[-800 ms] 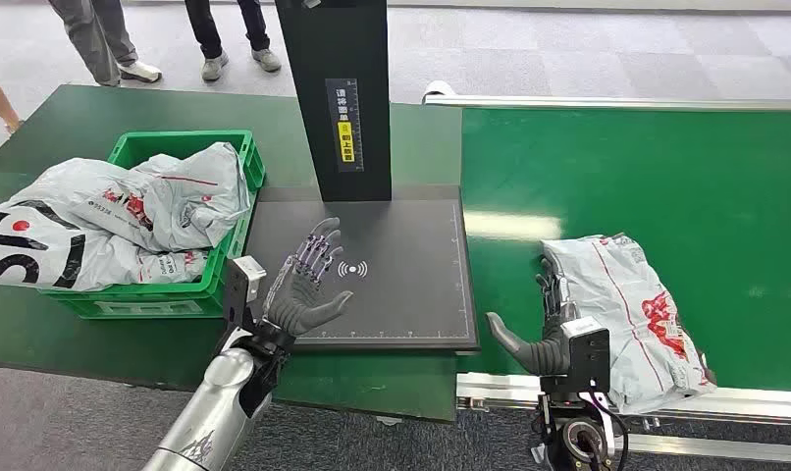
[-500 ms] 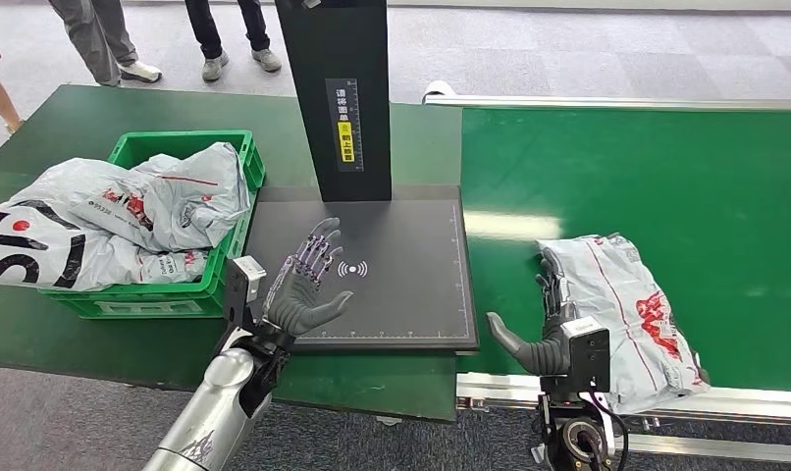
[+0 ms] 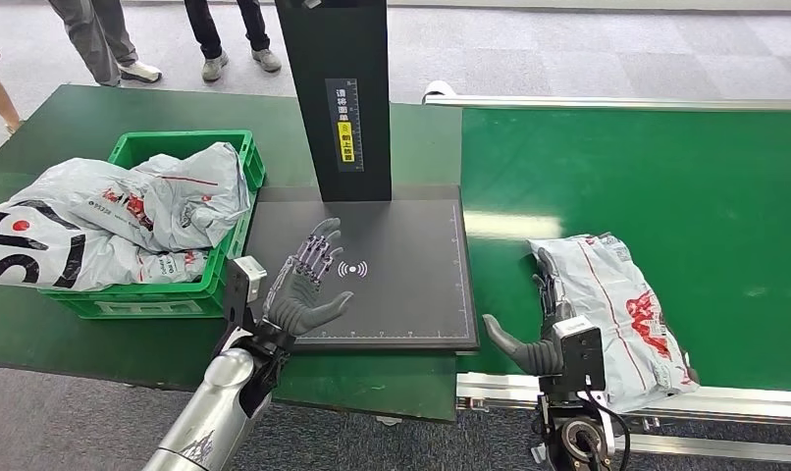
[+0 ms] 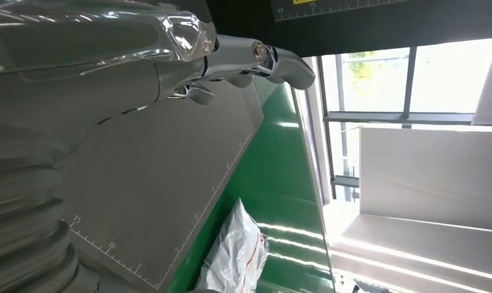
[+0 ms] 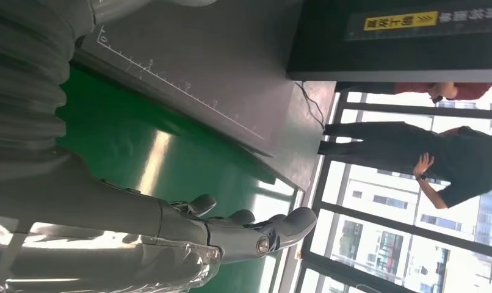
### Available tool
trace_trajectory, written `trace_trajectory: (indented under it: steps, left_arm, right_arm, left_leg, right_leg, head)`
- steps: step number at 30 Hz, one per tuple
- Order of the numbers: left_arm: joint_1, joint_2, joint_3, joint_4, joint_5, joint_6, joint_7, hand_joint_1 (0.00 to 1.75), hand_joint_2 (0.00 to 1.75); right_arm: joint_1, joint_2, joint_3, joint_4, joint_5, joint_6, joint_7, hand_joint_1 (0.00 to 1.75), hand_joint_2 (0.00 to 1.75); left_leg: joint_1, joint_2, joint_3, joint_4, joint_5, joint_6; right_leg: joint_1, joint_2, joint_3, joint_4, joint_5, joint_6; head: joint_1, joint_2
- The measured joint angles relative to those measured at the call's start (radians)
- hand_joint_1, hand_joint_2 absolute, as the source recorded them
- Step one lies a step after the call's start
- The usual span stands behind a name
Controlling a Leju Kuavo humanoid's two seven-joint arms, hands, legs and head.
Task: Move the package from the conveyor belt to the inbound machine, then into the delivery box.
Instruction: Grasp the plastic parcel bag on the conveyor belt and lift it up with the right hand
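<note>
A grey plastic package (image 3: 615,310) with red print lies on the green conveyor belt (image 3: 666,177); it also appears in the left wrist view (image 4: 237,259). My right hand (image 3: 539,329) is open just left of it, fingers (image 5: 256,235) stretched along the package's near side, thumb spread away. My left hand (image 3: 308,285) hovers open above the near left part of the inbound machine's dark platform (image 3: 401,265), fingers (image 4: 256,55) extended. The green delivery box (image 3: 230,285) at the left holds several grey packages that spill over its side.
The machine's black post (image 3: 338,88) rises at the back of the platform. People's legs (image 3: 225,34) stand beyond the table. A metal rail (image 3: 735,402) runs along the belt's near edge. A person (image 5: 451,165) shows in the right wrist view.
The package has slid left along the belt, closer against my right hand's fingers. My right hand shifted slightly left with it. The left hand has not moved.
</note>
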Motion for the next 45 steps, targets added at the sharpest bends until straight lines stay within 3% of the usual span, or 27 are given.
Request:
trace_trajectory:
  steps: [4,6,8,13,23,26,29,35,39,45]
  left_arm:
    - [0.000,0.001,0.000,0.000,-0.003,0.000,0.004,0.00,1.75]
    - [0.000,0.002,0.000,0.000,-0.001,0.000,0.007,0.00,1.75]
    - [0.001,0.007,0.000,0.000,0.003,0.000,0.012,0.00,1.75]
    - [0.001,0.017,0.001,0.000,0.006,0.005,0.016,0.00,1.75]
    - [0.000,0.030,0.001,-0.015,0.007,0.025,0.015,0.00,1.75]
    - [-0.001,0.034,0.001,-0.018,0.009,0.033,0.015,0.00,1.75]
    - [-0.001,0.040,0.001,-0.019,0.010,0.034,0.015,0.00,1.75]
    - [-0.001,0.050,0.001,-0.020,0.006,0.032,0.016,0.00,1.75]
    - [-0.001,0.052,0.001,-0.020,0.000,0.029,0.020,0.00,1.75]
    - [0.000,0.053,0.001,-0.020,-0.002,0.029,0.021,0.00,1.75]
  right_arm:
    - [-0.036,-0.038,-0.007,0.015,0.179,-0.082,0.104,0.00,1.75]
    - [-0.091,-0.101,-0.024,0.061,0.346,-0.162,0.205,0.00,1.75]
    - [-0.155,-0.171,-0.060,0.130,0.447,-0.200,0.234,0.00,1.75]
    - [-0.244,-0.257,-0.118,0.252,0.495,-0.199,0.213,0.00,1.75]
    - [-0.294,-0.311,-0.135,0.353,0.518,-0.180,0.237,0.00,1.75]
    - [-0.310,-0.322,-0.128,0.383,0.558,-0.099,0.295,0.00,1.75]
    - [-0.324,-0.335,-0.100,0.423,0.604,0.068,0.363,0.00,1.75]
    - [-0.330,-0.365,-0.018,0.496,0.629,0.292,0.383,0.00,1.75]
    - [-0.343,-0.396,0.033,0.530,0.634,0.348,0.371,0.00,1.75]
    - [-0.354,-0.415,0.068,0.551,0.634,0.359,0.367,0.00,1.75]
  left_leg:
    - [0.000,0.000,0.000,0.000,0.000,0.000]
    - [-0.001,0.000,0.000,0.000,0.001,0.001]
    - [-0.002,-0.001,0.000,0.001,0.001,0.002]
    - [-0.003,-0.002,0.000,0.001,0.001,0.002]
    - [-0.002,-0.001,-0.001,0.001,0.001,0.001]
    - [-0.002,-0.001,-0.001,0.001,0.001,0.002]
    - [-0.002,-0.002,-0.001,0.001,0.001,0.002]
    - [-0.002,-0.002,-0.001,0.001,0.001,0.001]
    - [-0.002,-0.002,-0.001,0.001,0.001,0.001]
    - [-0.002,-0.002,-0.001,0.001,0.001,0.002]
  right_leg:
    - [0.000,0.000,0.000,0.000,0.000,0.000]
    - [-0.002,0.000,0.001,0.000,0.000,0.001]
    - [-0.003,-0.001,0.001,0.000,0.001,0.001]
    - [-0.003,-0.001,0.001,0.000,0.002,0.002]
    - [-0.002,-0.001,0.000,0.000,0.001,0.002]
    - [-0.002,-0.001,0.001,0.000,0.001,0.002]
    - [-0.002,-0.001,0.000,0.000,0.001,0.002]
    - [-0.002,-0.001,0.000,0.000,0.001,0.002]
    - [-0.002,-0.001,0.000,0.000,0.001,0.002]
    - [-0.003,-0.002,0.001,0.000,0.001,0.002]
  head:
    - [0.000,0.000]
    - [0.000,0.000]
    - [0.001,0.000]
    - [0.000,0.000]
    - [0.000,0.000]
    - [0.000,0.000]
    - [0.000,0.000]
    - [0.000,0.000]
    - [0.000,0.000]
    - [0.000,0.000]
